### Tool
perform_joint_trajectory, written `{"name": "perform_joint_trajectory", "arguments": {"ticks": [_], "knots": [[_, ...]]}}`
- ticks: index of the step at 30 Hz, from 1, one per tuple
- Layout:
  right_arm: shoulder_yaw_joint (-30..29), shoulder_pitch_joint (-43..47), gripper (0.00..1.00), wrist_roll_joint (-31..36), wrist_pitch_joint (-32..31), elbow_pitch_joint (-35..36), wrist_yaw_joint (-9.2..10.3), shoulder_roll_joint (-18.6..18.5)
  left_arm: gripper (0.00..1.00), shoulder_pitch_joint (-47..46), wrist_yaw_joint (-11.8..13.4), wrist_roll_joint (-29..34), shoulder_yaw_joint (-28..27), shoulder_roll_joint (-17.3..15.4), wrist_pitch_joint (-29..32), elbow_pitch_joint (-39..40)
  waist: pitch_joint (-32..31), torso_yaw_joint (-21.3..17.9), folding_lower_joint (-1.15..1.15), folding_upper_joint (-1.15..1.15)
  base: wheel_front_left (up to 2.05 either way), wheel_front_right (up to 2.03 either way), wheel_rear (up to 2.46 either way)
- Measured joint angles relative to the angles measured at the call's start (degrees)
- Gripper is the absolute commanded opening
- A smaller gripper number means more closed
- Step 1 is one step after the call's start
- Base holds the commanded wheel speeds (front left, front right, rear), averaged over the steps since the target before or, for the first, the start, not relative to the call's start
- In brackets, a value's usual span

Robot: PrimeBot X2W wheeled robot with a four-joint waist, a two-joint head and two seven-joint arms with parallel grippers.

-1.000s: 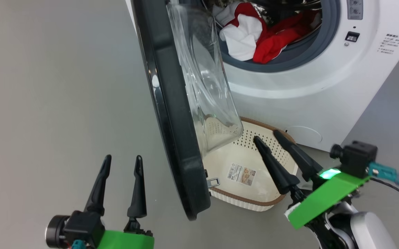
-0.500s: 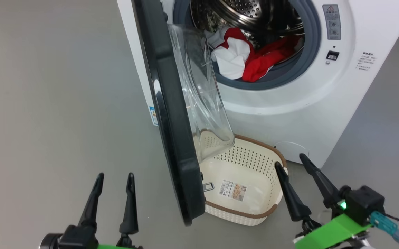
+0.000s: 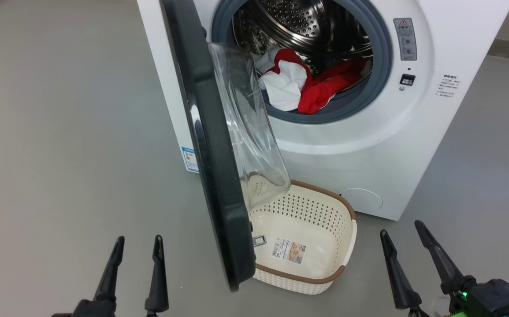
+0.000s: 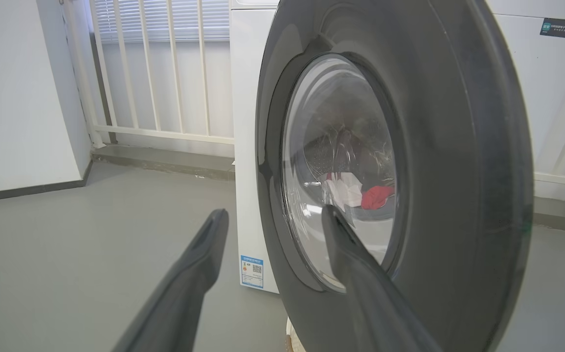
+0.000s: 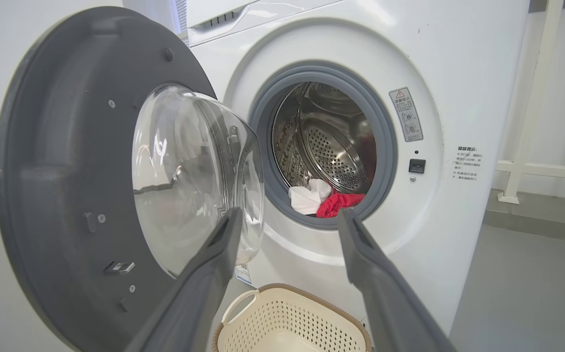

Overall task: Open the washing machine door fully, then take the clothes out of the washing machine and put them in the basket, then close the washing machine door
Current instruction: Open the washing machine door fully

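Door: the washing machine door is swung out from the washing machine, edge-on through the centre of the head view, its clear glass bowl facing the opening.
Clothes: the clothes, red and white, lie heaped at the front lip of the steel drum, upper centre of the frame, against the grey rubber ring.
Basket: the basket sits on the floor in front of the machine, lower centre, with a paper label on its bottom.
Door and basket: the door's lower rim seems to overhang the basket's left side; I cannot tell if they touch.
Left jaws: released, the two dark fingers apart at the lower left, left of the door and grasping nothing.
Right jaws: released, fingers spread at the lower right, just right of the basket and grasping nothing.
Left wrist view: the door's black outer face is close ahead, with the clothes visible through its glass.
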State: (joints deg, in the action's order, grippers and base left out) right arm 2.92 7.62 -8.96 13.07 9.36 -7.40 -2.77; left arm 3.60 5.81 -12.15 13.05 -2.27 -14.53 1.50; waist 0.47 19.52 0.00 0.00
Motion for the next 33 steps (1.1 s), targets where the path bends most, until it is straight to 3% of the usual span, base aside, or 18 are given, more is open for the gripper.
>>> {"name": "perform_joint_trajectory", "arguments": {"ticks": [22,23,25,26,33], "knots": [[-1.2,1.9,1.00,-1.3,1.2,0.1,0.00,0.2,1.00,0.0,-0.6,0.5,-0.3,0.0,0.0,-0.5,0.4,-0.5,0.00,0.00,0.00,0.00,0.00],[-1.3,1.9,1.00,-1.4,1.2,0.1,0.00,0.2,0.74,0.0,-0.6,0.5,-0.3,0.0,0.0,-0.5,0.4,-0.5,0.00,0.00,0.00,0.00,0.00],[-1.4,1.9,1.00,-1.4,1.2,0.1,0.00,0.2,0.07,0.0,-0.8,0.5,-0.3,0.0,0.0,-0.5,0.4,-0.6,0.00,0.00,0.00,0.00,0.00],[-1.4,1.9,1.00,-1.5,1.2,0.1,0.00,0.2,0.00,-0.1,-1.0,0.6,-0.3,0.0,0.0,-0.5,0.5,-0.6,0.00,0.00,0.00,0.00,0.00],[-1.4,1.9,1.00,-1.8,1.2,0.1,0.00,0.2,0.00,-0.9,-0.5,2.5,-0.8,-0.1,0.0,4.4,0.6,-0.9,0.00,0.00,0.00,0.00,0.00]]}}
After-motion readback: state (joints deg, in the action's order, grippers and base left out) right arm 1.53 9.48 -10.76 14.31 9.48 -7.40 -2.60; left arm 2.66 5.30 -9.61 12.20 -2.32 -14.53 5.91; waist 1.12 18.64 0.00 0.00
